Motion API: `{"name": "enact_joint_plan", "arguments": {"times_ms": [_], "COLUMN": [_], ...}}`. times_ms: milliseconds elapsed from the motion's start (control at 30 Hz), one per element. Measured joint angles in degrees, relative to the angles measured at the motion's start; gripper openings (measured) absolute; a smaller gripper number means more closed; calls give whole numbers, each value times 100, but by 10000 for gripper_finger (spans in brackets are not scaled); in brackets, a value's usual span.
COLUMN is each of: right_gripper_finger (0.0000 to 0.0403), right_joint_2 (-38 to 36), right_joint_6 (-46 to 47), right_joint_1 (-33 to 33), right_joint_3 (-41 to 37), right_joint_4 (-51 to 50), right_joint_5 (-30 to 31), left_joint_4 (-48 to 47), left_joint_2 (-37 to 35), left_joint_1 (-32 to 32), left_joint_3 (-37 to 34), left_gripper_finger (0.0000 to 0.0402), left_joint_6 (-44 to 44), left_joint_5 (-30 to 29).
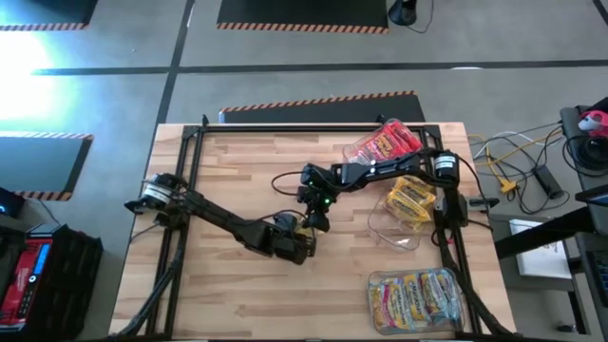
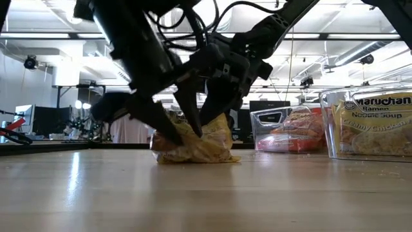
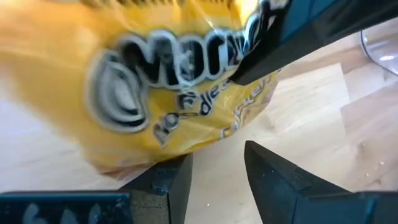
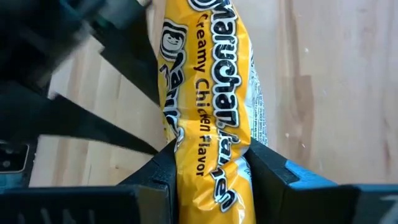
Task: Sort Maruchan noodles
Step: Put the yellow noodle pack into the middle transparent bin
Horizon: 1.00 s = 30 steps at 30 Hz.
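A yellow Maruchan noodle packet (image 4: 208, 93) sits crumpled near the table's middle, its underside (image 2: 196, 156) on the wood. My right gripper (image 4: 211, 171) reaches in from the table's right and is shut on the packet. My left gripper (image 3: 217, 177) comes in from the left and stands open just short of the packet (image 3: 168, 74), with bare wood showing between its fingers. In the high view both grippers (image 1: 302, 245) (image 1: 316, 218) meet over the packet, which is almost hidden there. My right gripper pinches the packet between its two fingers, across its narrow width, at the end nearest the wrist (image 4: 214, 180). The printed face bulges up between them. The fingers slant down from the table's right. The packet's underside stays on the table. My left gripper's fingertip (image 3: 171, 171) lies at the packet's lower edge; whether it touches, I cannot tell.
Clear tubs stand on the right side: one with red packets (image 1: 385, 142) at the far right, one with yellow packets (image 1: 413, 199) below it, one with light blue and yellow packets (image 1: 418, 296) at the near right. The wood left of the arms is bare.
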Motion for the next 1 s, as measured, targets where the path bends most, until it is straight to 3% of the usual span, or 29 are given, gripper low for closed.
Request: {"name": "enact_joint_plan", "arguments": {"times_ms": [233,400,667,867,1000], "right_gripper_finger": [117,117,116,116,116], "right_joint_2": [-195,-343,-696,-1281,-1773], "right_joint_6": [-336,-451,-534,-711,-637], "right_joint_1": [-178,-329,-605,-797,-816], "right_joint_3": [-11,-11,-11,-11,-11], "right_joint_4": [-514,-886,-1231,-1988,-2419], "right_joint_5": [67,131,146,1092,1230], "left_joint_4": [-1168,-1473,-1470,-1559,-1544], "left_joint_2": [-13,-18,-172,-674,-1074], "left_joint_1": [-8,-37,-139,-184,-183], "left_joint_3": [789,968,757,294,-159], "left_gripper_finger": [131,131,131,131,131], "left_joint_6": [246,226,110,108,65], "left_joint_5": [-332,-551,-494,-479,-485]}}
